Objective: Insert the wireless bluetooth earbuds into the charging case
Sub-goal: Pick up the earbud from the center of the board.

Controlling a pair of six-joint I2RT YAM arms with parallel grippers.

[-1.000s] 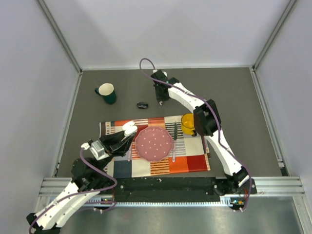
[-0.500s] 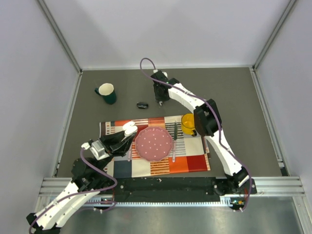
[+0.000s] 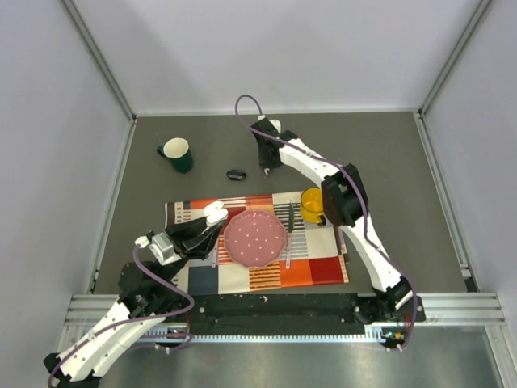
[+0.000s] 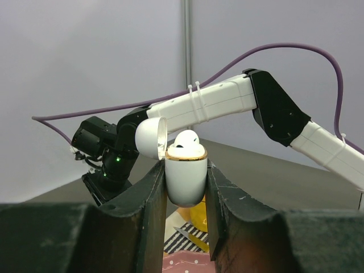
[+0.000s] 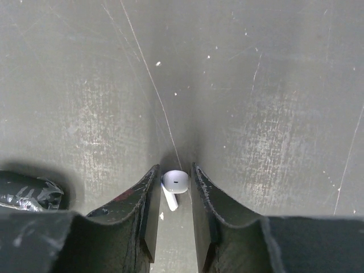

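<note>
Your left gripper clamps the case upright over the mat, lid open, 1 earbud seated. Your right gripper straddles the 2nd earbud on the table, fingers narrow, not quite touching it.

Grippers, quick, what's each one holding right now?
Left gripper: closed on the charging case.
Right gripper: nothing yet; jaws part open around an earbud.

Soft, even overhead light, faint shadows. Wrist views blur up close; the tabletop gleams in patches.
</note>
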